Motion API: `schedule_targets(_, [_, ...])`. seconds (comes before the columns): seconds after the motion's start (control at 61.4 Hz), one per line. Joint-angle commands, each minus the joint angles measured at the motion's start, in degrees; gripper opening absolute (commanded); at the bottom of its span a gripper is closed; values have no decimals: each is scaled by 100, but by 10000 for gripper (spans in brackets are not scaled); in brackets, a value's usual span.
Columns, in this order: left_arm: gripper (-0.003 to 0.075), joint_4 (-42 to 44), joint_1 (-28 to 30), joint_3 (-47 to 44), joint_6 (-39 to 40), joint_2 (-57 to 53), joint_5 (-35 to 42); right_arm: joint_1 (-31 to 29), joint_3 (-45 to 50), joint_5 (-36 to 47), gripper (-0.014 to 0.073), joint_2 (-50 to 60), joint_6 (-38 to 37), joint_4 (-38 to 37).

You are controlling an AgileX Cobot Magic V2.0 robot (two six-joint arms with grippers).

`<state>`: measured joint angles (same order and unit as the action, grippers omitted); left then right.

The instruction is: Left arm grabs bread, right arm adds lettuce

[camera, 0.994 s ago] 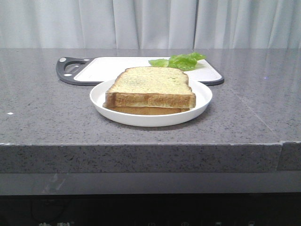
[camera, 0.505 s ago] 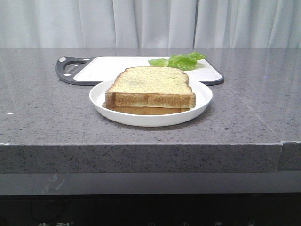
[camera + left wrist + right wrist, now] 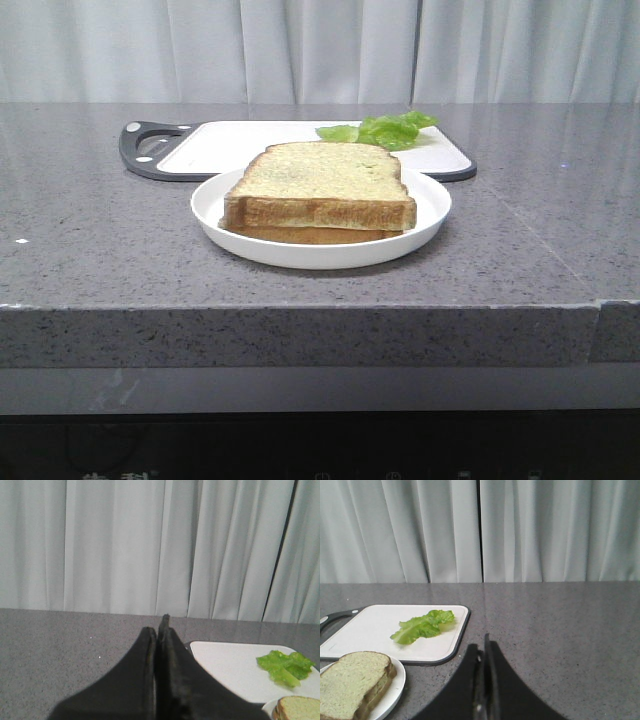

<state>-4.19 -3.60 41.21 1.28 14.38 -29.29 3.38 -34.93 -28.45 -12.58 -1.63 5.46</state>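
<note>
The bread [image 3: 318, 182], a thick square toast slice, lies on top of a thinner slice on a white plate [image 3: 430, 212] at the table's middle. It also shows in the left wrist view [image 3: 300, 707] and the right wrist view [image 3: 351, 680]. The lettuce [image 3: 385, 129] lies on the far right part of a white cutting board [image 3: 240, 145]; it also shows in the left wrist view [image 3: 285, 666] and the right wrist view [image 3: 424, 625]. My left gripper [image 3: 157, 625] is shut and empty, left of the board. My right gripper [image 3: 482, 647] is shut and empty, right of the board. Neither arm shows in the front view.
The cutting board has a dark grey rim and handle [image 3: 150, 145] at its left end. The grey speckled counter ends in a front edge [image 3: 300, 310] close to the plate. White curtains hang behind the table.
</note>
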Motion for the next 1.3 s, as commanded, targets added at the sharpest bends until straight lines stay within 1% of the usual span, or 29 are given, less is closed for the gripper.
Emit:
schedule_targets(0.0, [-20,-56,-16,421,-9,499,-25,-40,-480,14,-118,-533,46,-50])
schedule_targets(0.196, [-20,-91,-16,275,-9,1084,-124,-40,-360,-277,-118,-1208,46,-50])
schedule_targets(0.391, [-20,-91,-16,45,-9,1533,-62,-40,-314,-258,-118,-1643,46,-50])
schedule_targets(0.587, [-18,-91,-16,34,-9,1907,-259,-40,-314,-265,-118,-1860,46,-50])
schedule_targets(0.652, [14,-91,-16,34,-9,2035,-294,-40,-314,-284,-114,-1905,46,-50])
schedule_targets(0.701, [79,-91,-16,34,-9,2130,-323,-40,-314,-330,-106,-1948,46,-50])
schedule_targets(0.75, [175,-91,-16,34,-9,2210,-345,-40,-314,-386,-76,-1990,46,-50])
schedule_targets(0.766, [207,-91,-16,47,-9,2247,-364,-40,-314,-407,-53,-2004,46,-50])
schedule_targets(0.782, [258,-91,-16,60,-9,2271,-377,-40,-314,-436,-34,-2027,46,-50])
schedule_targets(0.831, [359,-91,-16,60,-9,2342,-377,-40,-314,-506,44,-2063,46,-50])
schedule_targets(0.847, [405,-91,-16,60,-9,2380,-377,-40,-314,-521,85,-2088,46,-50])
schedule_targets(0.88, [465,-138,-16,71,-9,2430,-377,-40,-314,-548,157,-2117,46,-50])
schedule_targets(0.929, [512,-297,-16,96,-9,2502,-448,-40,-314,-560,245,-2160,46,-50])
schedule_targets(0.945, [518,-354,-16,109,-21,2525,-482,-40,-314,-560,285,-2173,46,-50])
schedule_targets(0.978, [514,-482,-28,149,-87,2574,-559,-40,-314,-560,331,-2200,46,-50])
schedule_targets(1.01, [507,-673,-67,220,-254,2655,-693,-40,-314,-560,374,-2212,46,-43])
schedule_targets(1.043, [499,-846,-104,290,-432,2743,-805,-40,-314,-560,400,-2219,46,-26])
schedule_targets(1.19, [449,-1719,-423,699,-1068,3230,-1239,-40,-314,-565,405,-2230,46,-14])
schedule_targets(1.287, [425,-2047,-750,996,-1199,3633,-1365,-40,-314,-565,405,-2230,46,-14])
